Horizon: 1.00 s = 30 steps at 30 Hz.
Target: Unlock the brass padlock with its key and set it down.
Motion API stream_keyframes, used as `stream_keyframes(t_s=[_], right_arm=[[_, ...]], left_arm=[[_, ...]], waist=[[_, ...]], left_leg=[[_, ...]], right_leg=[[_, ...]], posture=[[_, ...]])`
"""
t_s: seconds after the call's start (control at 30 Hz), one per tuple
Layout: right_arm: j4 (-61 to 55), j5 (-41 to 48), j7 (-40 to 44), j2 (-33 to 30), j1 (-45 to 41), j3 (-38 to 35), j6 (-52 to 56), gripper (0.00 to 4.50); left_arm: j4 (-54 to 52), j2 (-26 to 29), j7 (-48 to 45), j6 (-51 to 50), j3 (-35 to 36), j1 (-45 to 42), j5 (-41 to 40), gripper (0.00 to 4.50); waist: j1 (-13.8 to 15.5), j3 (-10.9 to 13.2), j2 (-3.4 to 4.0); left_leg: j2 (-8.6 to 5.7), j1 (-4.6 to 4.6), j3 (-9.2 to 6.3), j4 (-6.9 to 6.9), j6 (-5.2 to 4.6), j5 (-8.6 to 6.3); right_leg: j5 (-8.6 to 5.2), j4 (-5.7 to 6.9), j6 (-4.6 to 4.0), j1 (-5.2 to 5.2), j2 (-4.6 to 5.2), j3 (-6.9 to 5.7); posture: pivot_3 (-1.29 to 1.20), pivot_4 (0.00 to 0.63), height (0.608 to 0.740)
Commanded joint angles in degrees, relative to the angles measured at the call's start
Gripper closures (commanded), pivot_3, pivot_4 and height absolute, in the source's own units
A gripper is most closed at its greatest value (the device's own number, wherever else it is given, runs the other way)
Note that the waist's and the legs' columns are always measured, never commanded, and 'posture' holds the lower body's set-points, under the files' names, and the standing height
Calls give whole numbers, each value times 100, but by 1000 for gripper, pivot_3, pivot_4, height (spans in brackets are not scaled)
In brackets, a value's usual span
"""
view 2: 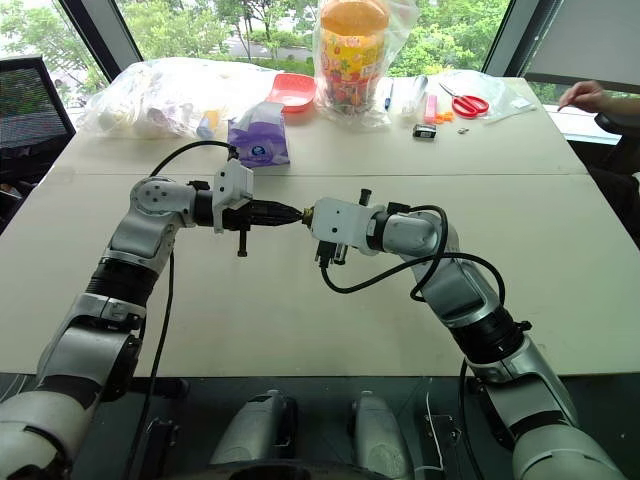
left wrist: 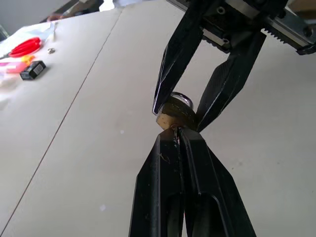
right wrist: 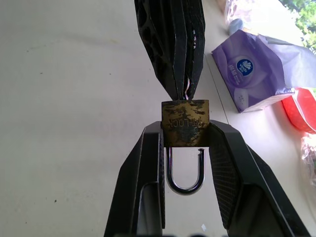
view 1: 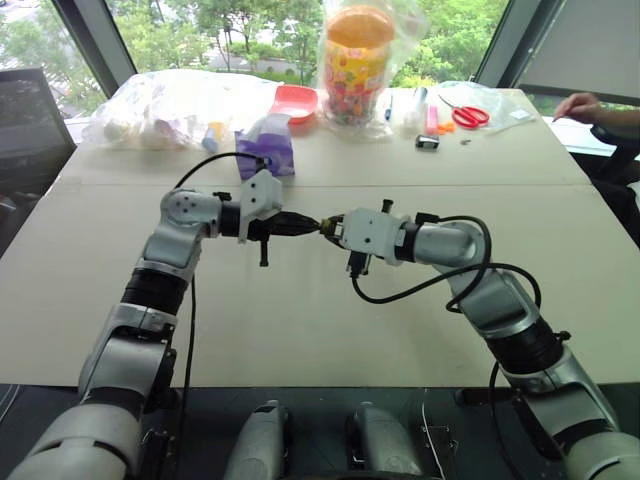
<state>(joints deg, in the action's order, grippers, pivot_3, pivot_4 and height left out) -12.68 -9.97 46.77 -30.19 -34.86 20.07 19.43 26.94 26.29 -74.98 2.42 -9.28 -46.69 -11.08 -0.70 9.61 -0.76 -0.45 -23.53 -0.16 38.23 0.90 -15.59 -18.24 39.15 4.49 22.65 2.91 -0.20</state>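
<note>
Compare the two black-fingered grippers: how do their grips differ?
The right gripper clamps the brass padlock by its body sides, fingers spread around it; the left gripper is pinched shut, tips at the padlock's keyhole end. The right points toward the left, and vice versa. Both hover above the beige table.

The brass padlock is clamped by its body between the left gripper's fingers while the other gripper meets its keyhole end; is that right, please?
Not quite: the brass padlock is clamped between the right gripper's fingers. The left gripper meets its keyhole end, as the right wrist view shows.
</note>
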Motion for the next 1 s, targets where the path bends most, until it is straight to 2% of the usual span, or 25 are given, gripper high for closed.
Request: stream_keyframes(t_s=[0.03, 0.1, 0.17, 0.27, 0.47, 0.77, 0.93, 1.0], right_arm=[[-268, 54, -82, 96, -179, -146, -123, 3801], [-247, -14, -107, 72, -195, -127, -186, 3801], [-206, -100, -134, 41, -206, -107, -281, 3801], [-111, -236, -230, 32, -231, -84, -396, 3801], [-20, -379, -341, 89, -274, -65, -464, 3801], [-102, -440, -320, 151, -244, -54, -414, 3801], [-174, -460, -318, 166, -203, -63, -357, 3801], [-205, -472, -326, 183, -187, -57, -318, 3801]], left_arm=[[-91, 67, -96, -1971, 46, -153, -457, 4457], [-101, 180, -325, -3430, 307, -362, -1117, 4457], [-94, 278, -476, -4039, 466, -469, -1433, 3916], [-210, 228, -185, -4197, 593, -448, -1482, 2899], [-295, -32, 130, -4206, 613, -466, -1495, 2899], [559, -498, 369, -3508, 552, -805, -1113, 2899], [823, -669, 391, -3416, 577, -987, -1059, 4363], [802, -691, 332, -3436, 532, -971, -1050, 4365]], waist=[[-7, 0, -1], [-19, 1, -1], [-51, 1, -1], [-42, 1, -1], [7, 1, -1], [-9, 1, -2], [-13, 1, -2], [-19, 1, -2]], left_leg=[[0, 0, 0, 0, 0, 0], [1, 0, -1, 0, -1, 0], [2, 0, -2, 0, -2, 0], [4, 1, -3, 0, -1, 1], [4, 1, -5, 2, 0, 1], [3, 1, -5, 2, 2, 3], [2, 1, -4, 2, 2, 2], [2, 1, -3, 2, 2, 2]], right_leg=[[0, 0, 0, -1, -1, 0], [0, 1, 0, -1, -8, -1], [0, 4, 0, 0, -17, -1], [0, 5, 0, 1, -16, 0], [0, 4, 0, -2, -9, 1], [0, 5, 0, 0, -10, 1], [0, 4, 0, -1, -10, 1], [0, 4, 0, 0, -10, 1]], posture=[[0, 150, 740], [0, 150, 740], [0, 150, 740], [0, 150, 740], [0, 150, 740], [0, 150, 740], [0, 150, 740], [0, 150, 740]])
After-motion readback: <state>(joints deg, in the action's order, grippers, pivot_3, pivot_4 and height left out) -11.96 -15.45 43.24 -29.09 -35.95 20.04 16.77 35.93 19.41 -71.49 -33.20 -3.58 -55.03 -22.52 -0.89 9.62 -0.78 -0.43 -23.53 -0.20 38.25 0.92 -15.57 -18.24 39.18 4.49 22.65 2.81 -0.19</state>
